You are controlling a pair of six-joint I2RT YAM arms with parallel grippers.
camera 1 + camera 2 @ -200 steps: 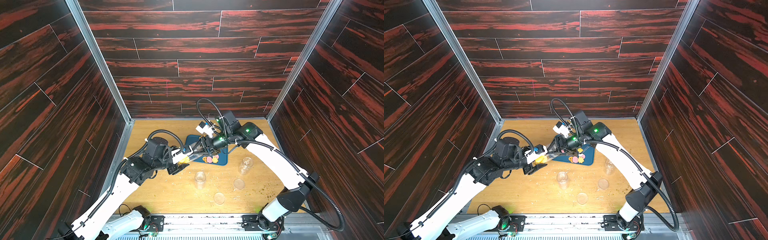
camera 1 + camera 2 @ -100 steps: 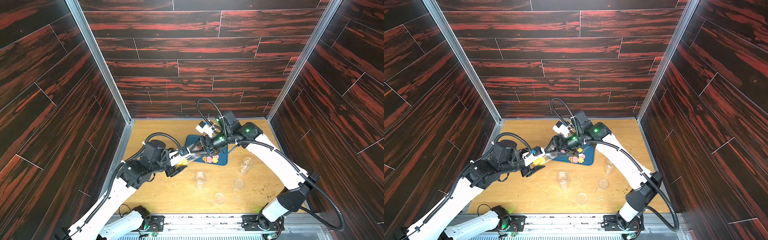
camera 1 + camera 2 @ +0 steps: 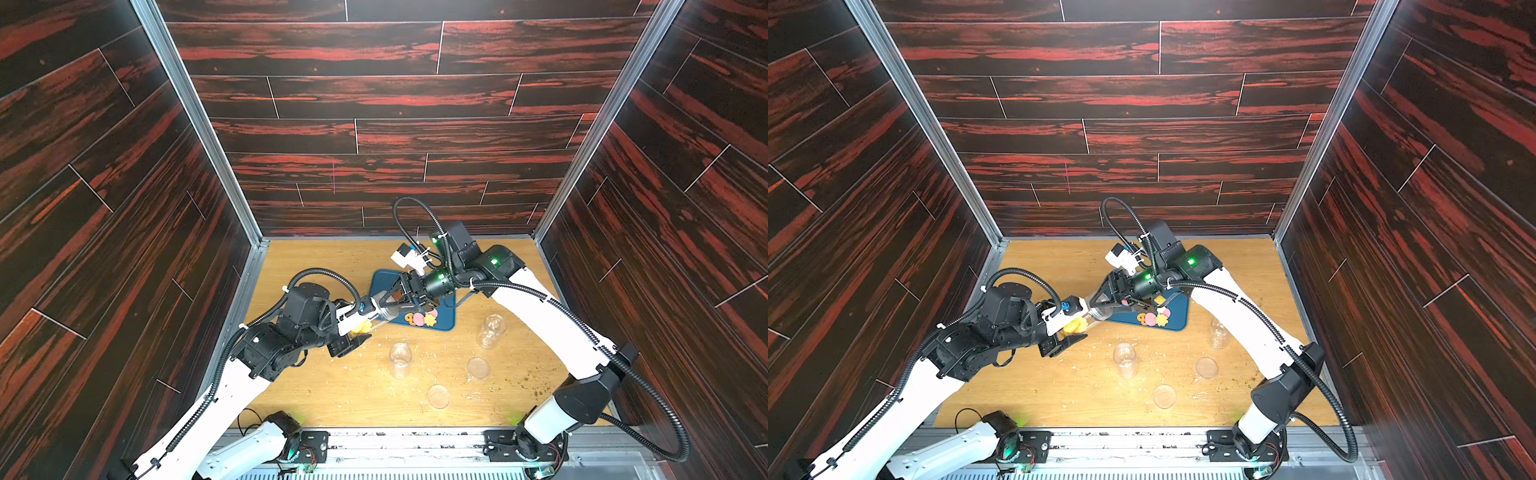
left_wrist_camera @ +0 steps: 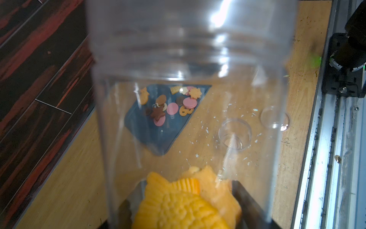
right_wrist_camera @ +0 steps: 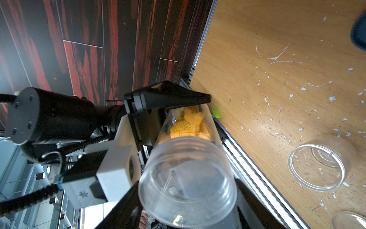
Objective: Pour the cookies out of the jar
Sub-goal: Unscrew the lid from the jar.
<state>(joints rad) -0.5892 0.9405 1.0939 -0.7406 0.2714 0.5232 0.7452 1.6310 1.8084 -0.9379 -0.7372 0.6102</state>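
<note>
Wooden tabletop (image 3: 332, 395), walled bay. Left gripper (image 3: 360, 328) clamps the base of the clear plastic jar (image 5: 188, 178). Right gripper (image 3: 388, 309) jaws are part open around its mouth end. Yellow fish-shaped cookies (image 4: 178, 204) sit at the base. Risks: slick wall slipping in either grip; mouth only at dark blue tray (image 3: 445, 322) edge, so cookies may overshoot.

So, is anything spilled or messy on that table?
Yes. Pale crumbs litter the wooden table around the empty jars and loose lids, outside the blue tray that holds the cookies. Darker specks lie beside the right arm.
</note>
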